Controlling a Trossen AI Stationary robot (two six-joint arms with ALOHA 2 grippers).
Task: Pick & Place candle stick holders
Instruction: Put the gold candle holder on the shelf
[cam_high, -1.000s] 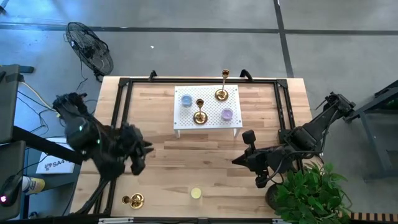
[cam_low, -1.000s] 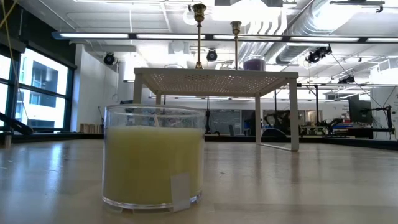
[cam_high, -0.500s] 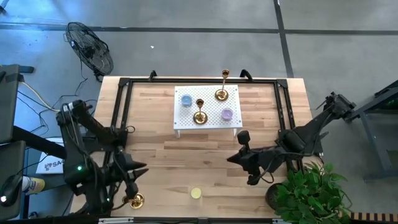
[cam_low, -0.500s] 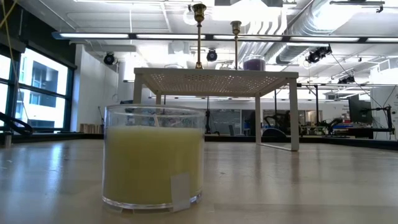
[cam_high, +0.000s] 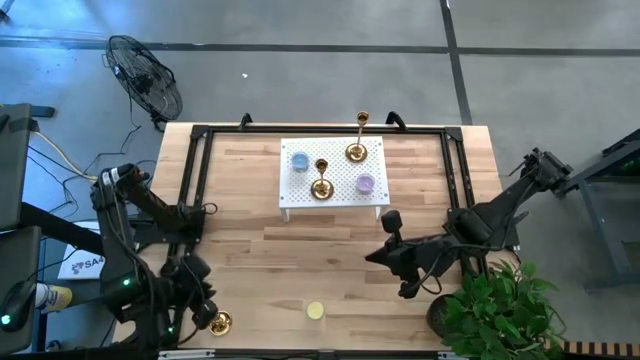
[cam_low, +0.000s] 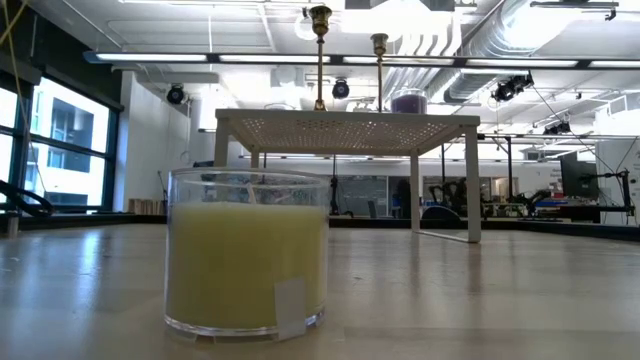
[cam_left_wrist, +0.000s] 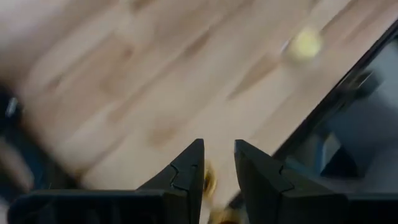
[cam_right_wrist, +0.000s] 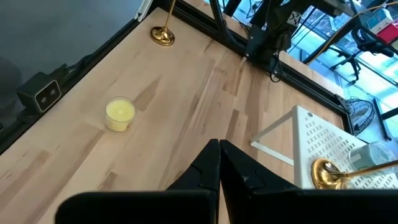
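Observation:
One gold candle stick holder (cam_high: 221, 322) stands on its round base near the table's front left corner; it also shows in the right wrist view (cam_right_wrist: 163, 35). My left gripper (cam_high: 207, 316) hovers over its top, pointing steeply down, fingers a little apart (cam_left_wrist: 217, 163), with a gold bit (cam_left_wrist: 209, 178) in the gap. Two more holders (cam_high: 321, 186) (cam_high: 356, 150) stand on the small white perforated table (cam_high: 300, 200). My right gripper (cam_high: 372, 256) waits shut (cam_right_wrist: 219, 149) at the right, above bare wood. My left gripper comes at the holder's top end from above, pointing steeply down. The gold top (cam_left_wrist: 209, 178) shows blurred beside one finger. I cannot tell whether the fingers touch it.
A yellow candle in a glass (cam_high: 315, 311) stands near the front edge, right of the holder. A blue candle (cam_high: 299, 161) and a purple one (cam_high: 365, 184) share the white table. Black frame rails (cam_high: 190, 190) border the tabletop. A plant (cam_high: 495, 310) stands at the front right.
My left gripper has swung toward the table's near edge and come down over the front-left holder, rolling as it went. Its finger gap looks unchanged. The holder has kept its place.

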